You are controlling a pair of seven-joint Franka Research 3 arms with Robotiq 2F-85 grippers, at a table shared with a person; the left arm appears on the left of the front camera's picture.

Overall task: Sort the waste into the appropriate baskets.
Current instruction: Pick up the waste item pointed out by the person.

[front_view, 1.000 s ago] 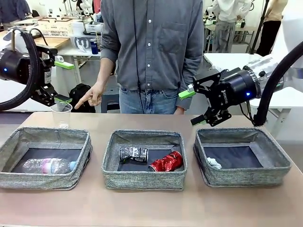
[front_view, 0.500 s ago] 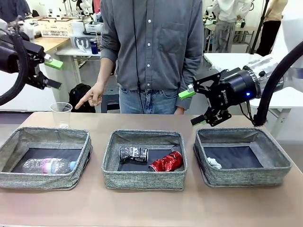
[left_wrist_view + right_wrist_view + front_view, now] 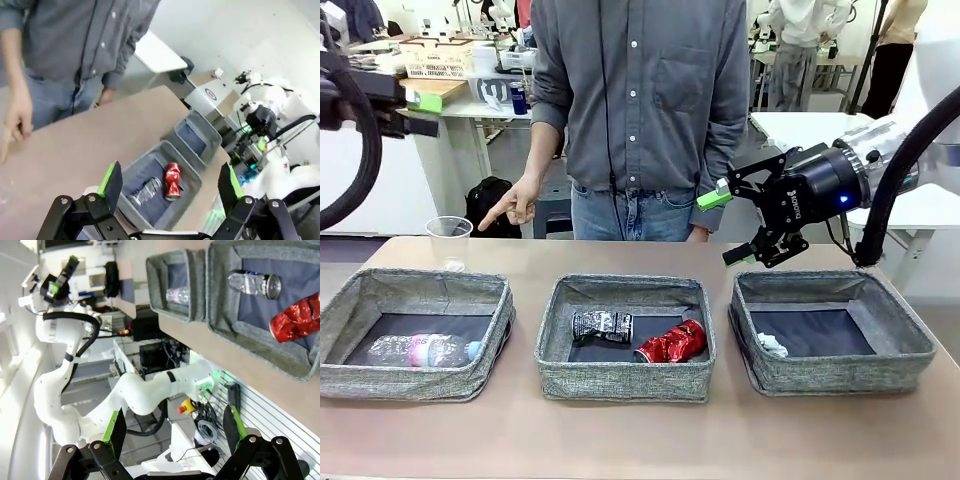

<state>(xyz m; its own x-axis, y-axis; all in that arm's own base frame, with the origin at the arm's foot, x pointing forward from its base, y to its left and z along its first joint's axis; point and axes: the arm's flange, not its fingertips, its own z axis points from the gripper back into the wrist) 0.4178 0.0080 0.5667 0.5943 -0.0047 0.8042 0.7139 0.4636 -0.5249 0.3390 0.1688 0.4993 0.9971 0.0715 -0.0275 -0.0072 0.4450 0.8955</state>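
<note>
Three grey woven baskets sit in a row. The left basket (image 3: pixel 415 300) holds a clear bottle with a pink label (image 3: pixel 425 350). Inside the middle basket (image 3: pixel 625 380) lie a crushed dark can (image 3: pixel 602 325) and a crushed red can (image 3: pixel 672 343). A white paper wad (image 3: pixel 772 345) rests in the right basket (image 3: pixel 830 375). Behind the left basket a clear plastic cup (image 3: pixel 448 240) stands upright on the table. My left gripper (image 3: pixel 425 112) is open, high up and left of the cup, holding nothing. My right gripper (image 3: pixel 728 227) hangs open and empty above the right basket's far left corner.
A person in a grey shirt stands at the far edge, one hand (image 3: pixel 515 205) pointing down near the cup. The left wrist view looks down on the red can (image 3: pixel 172 180) in the middle basket (image 3: pixel 190 192). The right wrist view takes in both cans and the bottle (image 3: pixel 177 292).
My left gripper has risen and drawn back to the left, away from the cup, which stays on the table. The right arm has not moved.
</note>
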